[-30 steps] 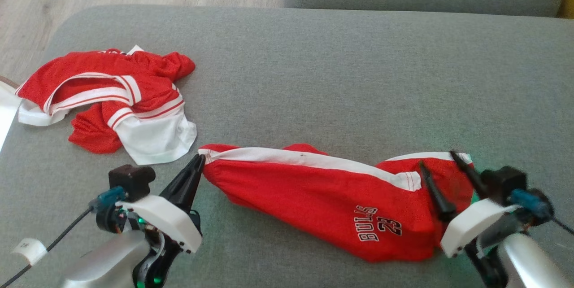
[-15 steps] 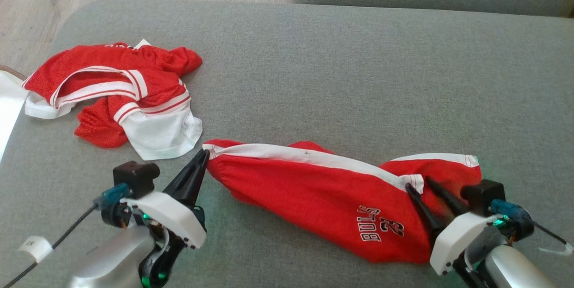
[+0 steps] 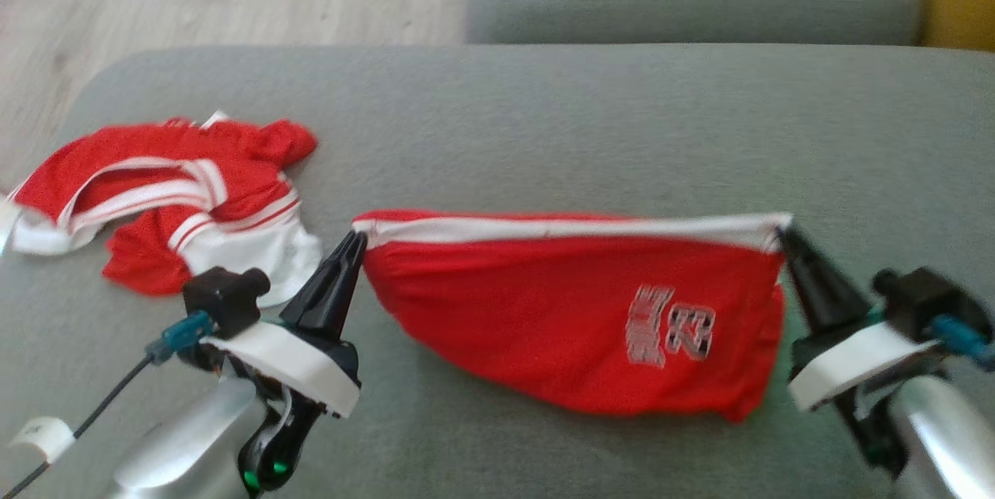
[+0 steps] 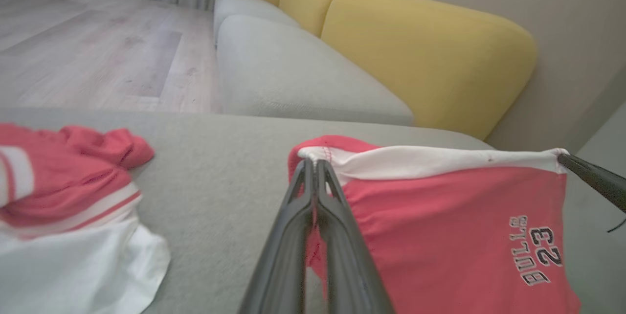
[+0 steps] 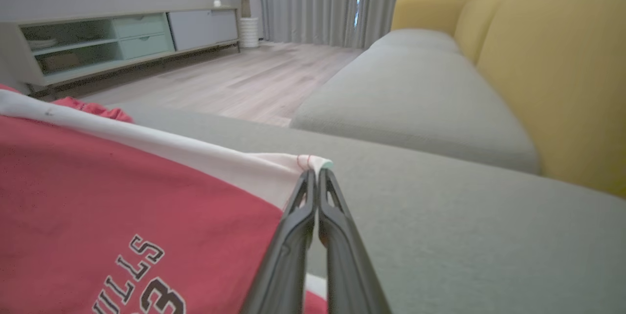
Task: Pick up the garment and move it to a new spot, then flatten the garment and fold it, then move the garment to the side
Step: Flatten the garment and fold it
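The red garment (image 3: pixel 575 328) is held up over the near middle of the grey seat (image 3: pixel 544 118), its white band (image 3: pixel 567 228) drawn taut so the cloth drapes flat, likely ready for laying out elsewhere on the seat. The left gripper (image 3: pixel 356 239) is clenched on one band corner, the right gripper (image 3: pixel 781 233) clenched on the other. Another crumpled red-and-white garment (image 3: pixel 194 196) lies at the seat's left end.

Clamping one white-banded corner of the garment (image 3: pixel 560 312) with the left gripper (image 3: pixel 359 239), long dark fingers pressed flat together, slanting up and rightward from the white wrist housing (image 3: pixel 288 363) and pale forearm (image 3: pixel 186 444) at the seat's (image 3: pixel 544 134) near edge. Pinching the opposite corner with the right gripper (image 3: pixel 781 233), likewise closed tight, slanting up and leftward. Holding both tips level, well apart.
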